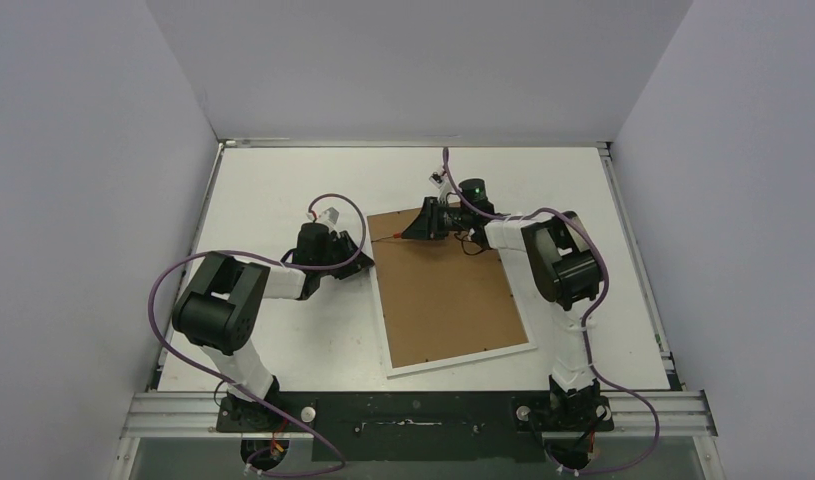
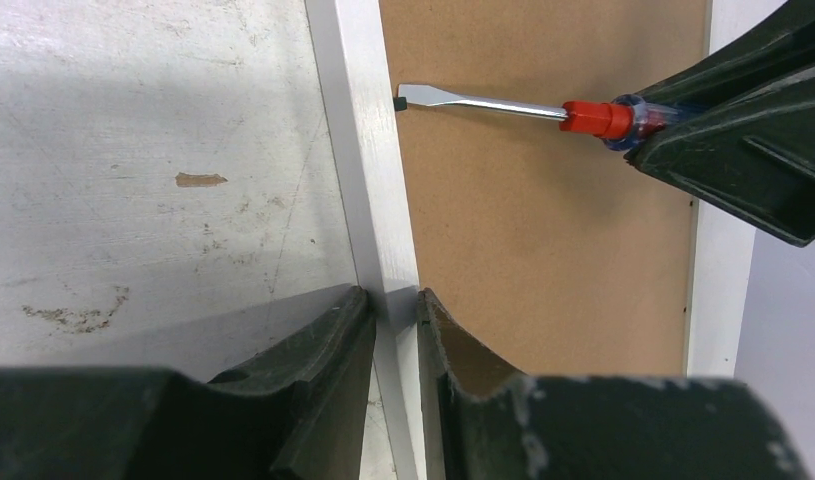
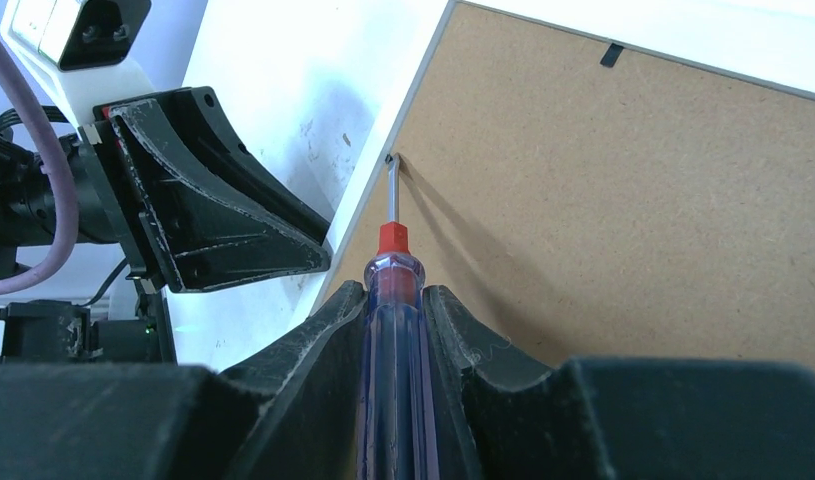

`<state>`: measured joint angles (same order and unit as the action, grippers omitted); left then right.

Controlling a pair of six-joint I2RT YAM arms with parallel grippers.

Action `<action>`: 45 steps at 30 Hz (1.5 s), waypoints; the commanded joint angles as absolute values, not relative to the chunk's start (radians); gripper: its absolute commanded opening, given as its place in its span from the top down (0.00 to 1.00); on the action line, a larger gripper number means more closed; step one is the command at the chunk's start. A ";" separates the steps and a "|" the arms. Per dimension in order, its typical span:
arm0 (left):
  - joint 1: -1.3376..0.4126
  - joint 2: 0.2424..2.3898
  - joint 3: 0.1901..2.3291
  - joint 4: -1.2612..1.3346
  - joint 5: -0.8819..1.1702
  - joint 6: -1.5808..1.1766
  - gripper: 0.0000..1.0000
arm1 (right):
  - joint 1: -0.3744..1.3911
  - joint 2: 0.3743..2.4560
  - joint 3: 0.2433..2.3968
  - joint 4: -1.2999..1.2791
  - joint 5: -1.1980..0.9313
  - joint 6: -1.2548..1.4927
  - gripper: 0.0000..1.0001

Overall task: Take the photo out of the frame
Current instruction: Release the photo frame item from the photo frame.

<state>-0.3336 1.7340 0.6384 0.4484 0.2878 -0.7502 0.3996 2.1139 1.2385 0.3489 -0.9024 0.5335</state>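
Observation:
The frame lies face down on the table, brown fibreboard back up, inside narrow white border strips. My left gripper is shut on the frame's left border strip. My right gripper is shut on the red-and-blue screwdriver. The screwdriver's flat blade lies low over the backing, and its tip touches a small black tab at the board's left edge. The photo is hidden under the backing board.
A second black tab sits on the far edge of the backing. In the top view both grippers, the left and the right, are close together at the frame's far left corner. Walls enclose the white table.

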 commanded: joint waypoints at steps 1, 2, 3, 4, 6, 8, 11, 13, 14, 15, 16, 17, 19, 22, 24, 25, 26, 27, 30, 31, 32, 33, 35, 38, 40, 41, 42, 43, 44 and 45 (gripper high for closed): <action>-0.345 1.793 0.616 0.291 0.256 -0.706 0.78 | 0.394 2.131 1.283 0.351 -0.936 0.496 1.00; -0.344 1.794 0.616 0.290 0.257 -0.706 0.78 | 0.393 2.131 1.282 0.343 -0.933 0.488 1.00; -0.345 1.793 0.616 0.290 0.257 -0.706 0.78 | 0.393 2.129 1.282 0.335 -0.930 0.482 1.00; -0.345 1.795 0.617 0.291 0.258 -0.707 0.78 | 0.392 2.129 1.284 0.326 -0.930 0.476 1.00; -0.345 1.795 0.618 0.291 0.258 -0.706 0.78 | 0.393 2.132 1.294 0.303 -0.928 0.465 1.00; -0.345 1.796 0.620 0.291 0.259 -0.706 0.78 | 0.393 2.135 1.297 0.294 -0.929 0.458 1.00; -0.345 1.793 0.621 0.287 0.260 -0.704 0.78 | 0.394 2.138 1.304 0.283 -0.934 0.453 1.00; -0.345 1.795 0.622 0.288 0.263 -0.700 0.78 | 0.396 2.143 1.313 0.271 -0.942 0.450 1.00; -0.344 1.798 0.623 0.288 0.266 -0.698 0.78 | 0.399 2.147 1.320 0.263 -0.947 0.447 1.00; -0.345 1.801 0.625 0.288 0.269 -0.697 0.78 | 0.405 2.150 1.327 0.253 -0.947 0.442 1.00; -0.345 1.804 0.627 0.288 0.272 -0.692 0.78 | 0.409 2.151 1.336 0.237 -0.945 0.430 1.00; -0.345 1.808 0.629 0.287 0.274 -0.689 0.78 | 0.415 2.151 1.347 0.210 -0.941 0.412 1.00; -0.344 1.811 0.629 0.285 0.277 -0.685 0.78 | 0.423 2.155 1.366 0.159 -0.930 0.385 1.00; -0.344 1.816 0.629 0.284 0.280 -0.678 0.80 | 0.432 2.155 1.377 0.144 -0.928 0.384 1.00; -0.344 1.819 0.630 0.284 0.282 -0.677 0.82 | 0.438 2.152 1.389 0.111 -0.922 0.374 1.00; -0.344 1.821 0.630 0.284 0.283 -0.675 0.82 | 0.442 2.150 1.397 0.082 -0.917 0.359 1.00; -0.344 1.823 0.633 0.283 0.286 -0.674 0.82 | 0.445 2.147 1.403 0.065 -0.915 0.345 1.00; -0.344 1.825 0.634 0.283 0.286 -0.674 0.82 | 0.450 2.144 1.403 0.059 -0.912 0.343 1.00; -0.344 1.827 0.635 0.284 0.288 -0.673 0.83 | 0.460 2.137 1.415 0.039 -0.891 0.351 1.00; -0.344 1.827 0.635 0.285 0.288 -0.673 0.83 | 0.465 2.136 1.419 0.033 -0.889 0.351 1.00; -0.344 1.827 0.635 0.285 0.289 -0.674 0.83 | 0.469 2.132 1.419 0.034 -0.889 0.355 1.00; -0.344 1.827 0.635 0.285 0.290 -0.673 0.83 | 0.473 2.128 1.421 0.035 -0.882 0.361 1.00; -0.344 1.827 0.635 0.284 0.291 -0.672 0.83 | 0.481 2.124 1.434 0.021 -0.867 0.364 1.00; -0.344 1.829 0.635 0.285 0.293 -0.670 0.84 | 0.497 2.112 1.439 0.007 -0.851 0.363 1.00; -0.344 1.832 0.637 0.284 0.293 -0.667 0.85 | 0.509 2.108 1.455 -0.036 -0.831 0.348 1.00; -0.344 1.832 0.636 0.284 0.294 -0.667 0.85 | 0.516 2.105 1.462 -0.053 -0.823 0.340 1.00; -0.344 1.832 0.636 0.285 0.296 -0.667 0.85 | 0.523 2.102 1.468 -0.065 -0.811 0.332 1.00; -0.344 1.832 0.637 0.284 0.294 -0.667 0.85 | 0.530 2.098 1.475 -0.081 -0.799 0.325 1.00; -0.344 1.832 0.635 0.287 0.293 -0.667 0.85 | 0.537 2.095 1.481 -0.098 -0.786 0.316 1.00; -0.344 1.832 0.634 0.287 0.293 -0.668 0.85 | 0.545 2.091 1.484 -0.108 -0.771 0.311 1.00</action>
<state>-0.3252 1.7542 0.6575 0.4477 0.3222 -0.7277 0.4473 2.1311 1.4441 -0.0582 -0.8547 0.3588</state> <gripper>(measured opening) 0.170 0.242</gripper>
